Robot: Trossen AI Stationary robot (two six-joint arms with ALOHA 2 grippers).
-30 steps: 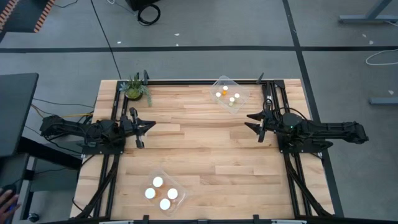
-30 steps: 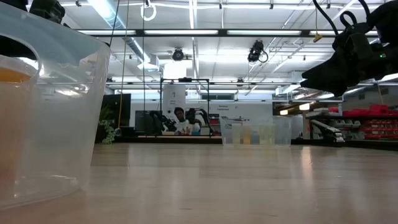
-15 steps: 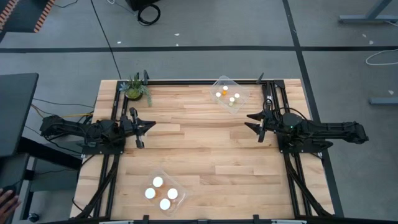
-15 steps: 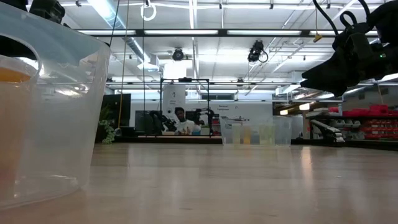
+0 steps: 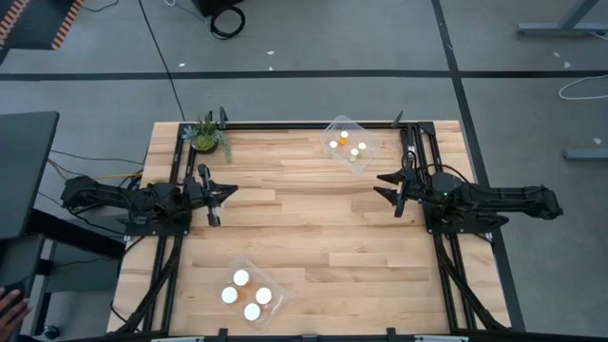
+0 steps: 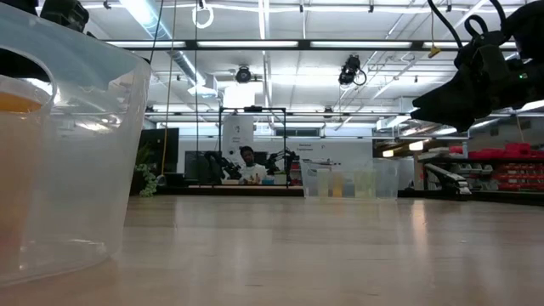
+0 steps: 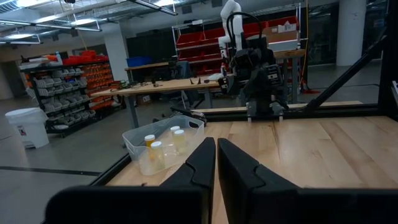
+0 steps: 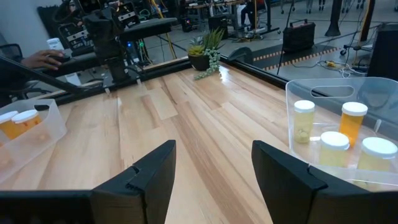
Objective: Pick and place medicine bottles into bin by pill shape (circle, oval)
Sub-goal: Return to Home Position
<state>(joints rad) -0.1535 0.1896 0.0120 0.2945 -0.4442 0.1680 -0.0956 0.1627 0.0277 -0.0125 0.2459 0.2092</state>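
Observation:
The medicine bottles, amber with white caps, stand in two clear bins. Several stand in the bin at the table's far edge, which also shows in the right wrist view and the left wrist view. Several stand in the bin near the front edge, which also shows in the right wrist view. My left gripper is shut and empty above the table's left side. My right gripper is open and empty above the right side. Both are away from the bins.
A small green potted plant stands at the far left corner. Bare wood lies between the two grippers. The near bin's wall fills the low view's left. A person's hand shows beyond the table's left near corner.

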